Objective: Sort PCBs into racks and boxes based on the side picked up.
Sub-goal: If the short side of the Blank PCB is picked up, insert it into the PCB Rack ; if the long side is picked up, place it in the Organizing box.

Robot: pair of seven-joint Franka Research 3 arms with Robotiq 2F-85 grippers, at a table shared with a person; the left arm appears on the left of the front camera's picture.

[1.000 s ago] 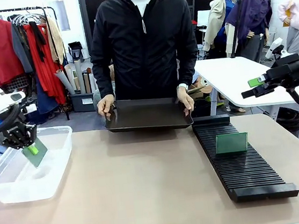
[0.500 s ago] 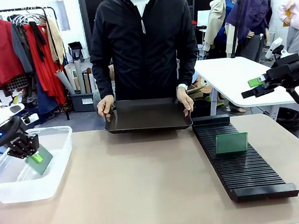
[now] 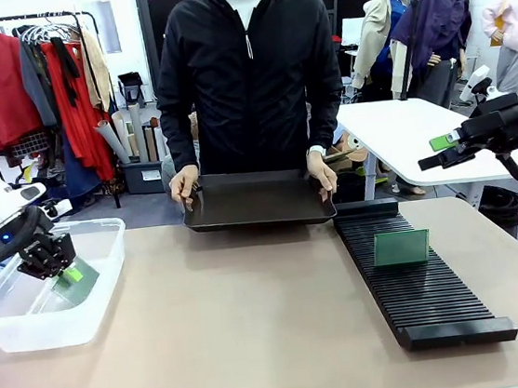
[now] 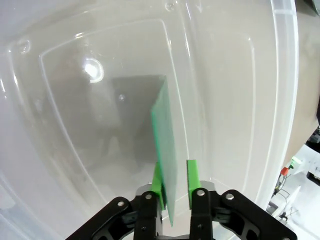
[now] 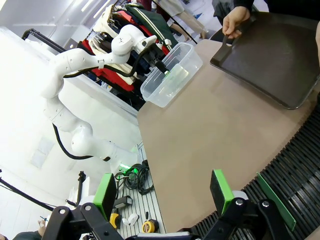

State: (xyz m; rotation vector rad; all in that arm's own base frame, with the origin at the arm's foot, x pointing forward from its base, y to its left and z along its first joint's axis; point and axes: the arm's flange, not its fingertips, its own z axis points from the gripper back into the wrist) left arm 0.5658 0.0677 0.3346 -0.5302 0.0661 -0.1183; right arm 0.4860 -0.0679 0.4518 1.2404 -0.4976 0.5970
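Note:
Inside the clear tub (image 3: 30, 323), my left gripper (image 3: 59, 266) is opening around a green PCB (image 3: 80, 278), low and tilted. The left wrist view shows this PCB (image 4: 164, 145) edge-on between the green pads (image 4: 192, 175) of the left gripper (image 4: 175, 176), just above the tub's floor (image 4: 240, 100). A second PCB (image 3: 401, 247) stands upright in a slot of the long black rack (image 3: 430, 301) at the right. My right gripper (image 3: 434, 152) hangs open and holds nothing, high off the table's right edge. In its wrist view the right gripper (image 5: 161, 175) looks over the rack (image 5: 300, 165).
A person at the far side holds a dark shallow tray (image 3: 255, 199) with both hands (image 3: 183, 182) at the table's far edge. A white table (image 3: 402, 131) stands behind at the right. Between tub and rack lies bare brown tabletop (image 3: 245, 317).
My left gripper has gone down and slightly right into the tub with the PCB. The right arm, tray and rack have not moved.

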